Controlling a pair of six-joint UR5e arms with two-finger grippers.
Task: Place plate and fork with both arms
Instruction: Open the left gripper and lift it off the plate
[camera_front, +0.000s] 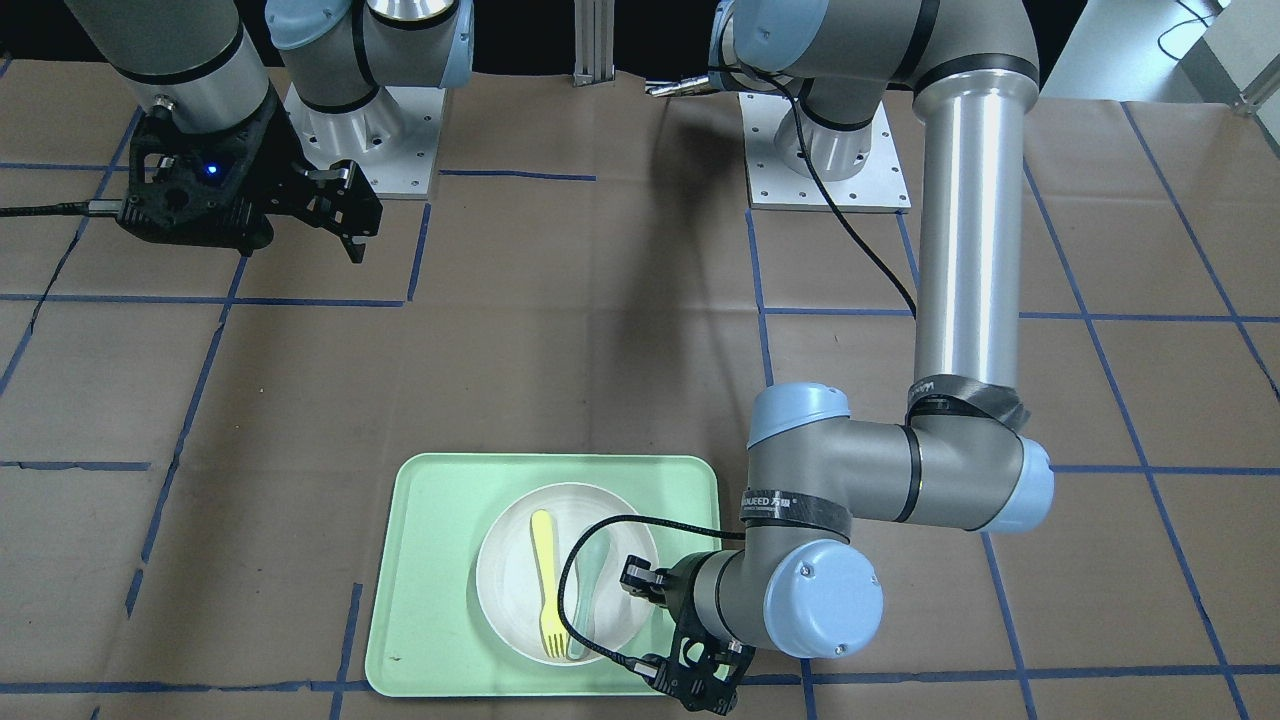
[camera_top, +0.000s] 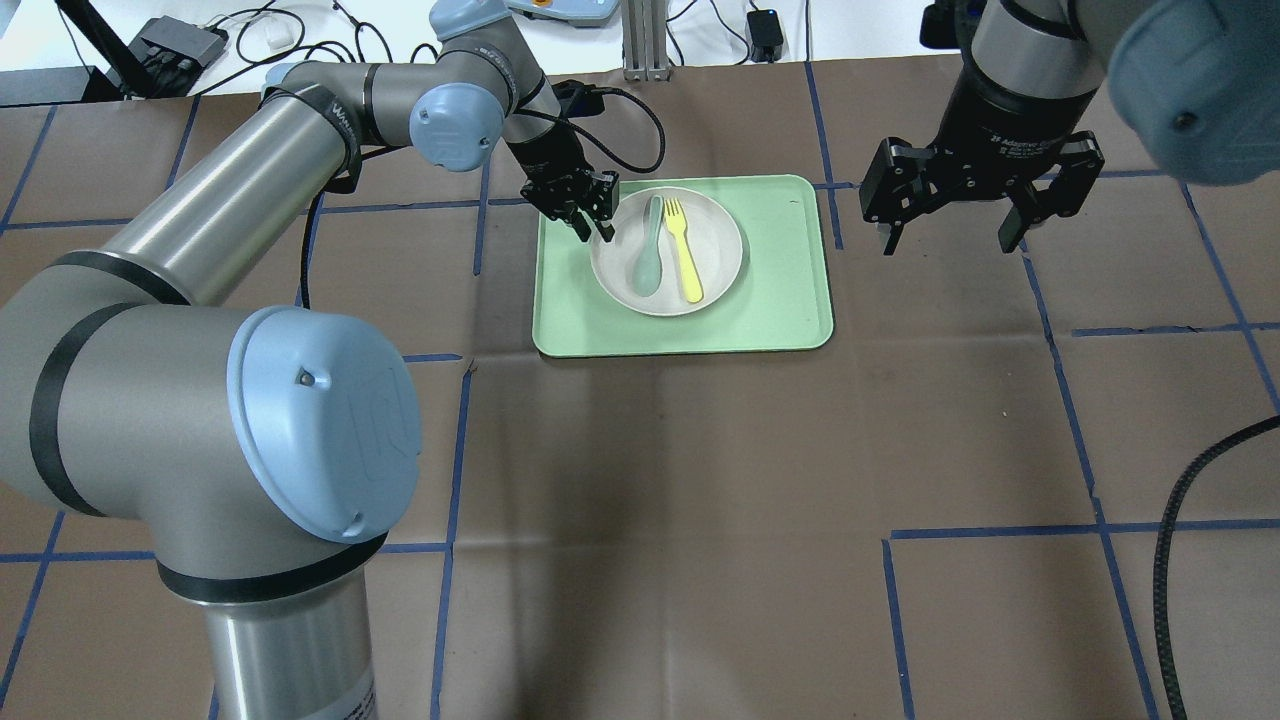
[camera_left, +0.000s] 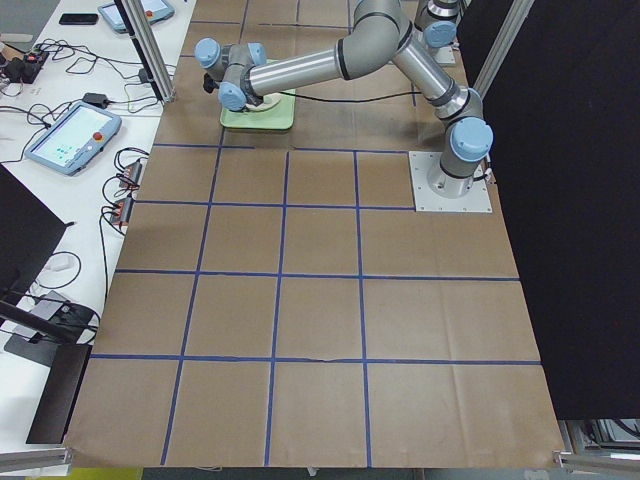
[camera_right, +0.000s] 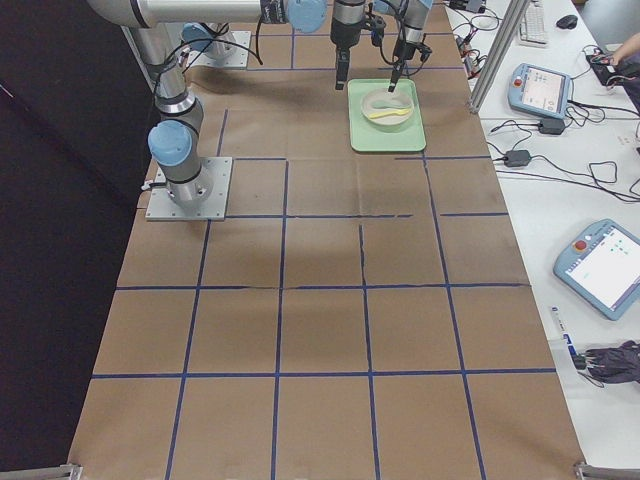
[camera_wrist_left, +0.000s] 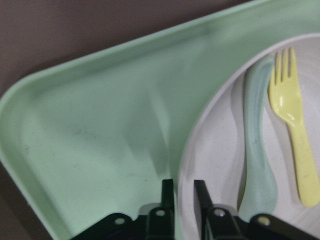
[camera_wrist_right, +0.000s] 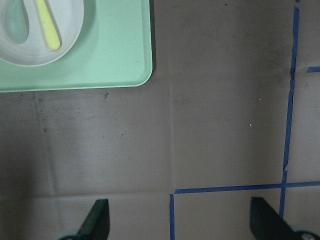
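The off-white plate (camera_top: 718, 268) lies on the mint-green tray (camera_top: 780, 300), with the pale-yellow fork (camera_top: 684, 252) and a grey-green spoon (camera_top: 648, 255) side by side in it. My left gripper (camera_top: 588, 212) is at the plate's left rim. In the left wrist view its gripper (camera_wrist_left: 184, 197) has its fingers nearly together, one on each side of the plate's (camera_wrist_left: 220, 165) rim, next to the spoon (camera_wrist_left: 257, 145) and the fork (camera_wrist_left: 292, 125). My right gripper (camera_top: 950, 235) hangs open and empty above the table, to the right of the tray.
The table is covered in brown paper with a grid of blue tape. The tray (camera_front: 440, 560) lies near the far edge from the robot. The right wrist view shows the tray's corner (camera_wrist_right: 115, 55) and bare paper below the right gripper (camera_wrist_right: 181, 222).
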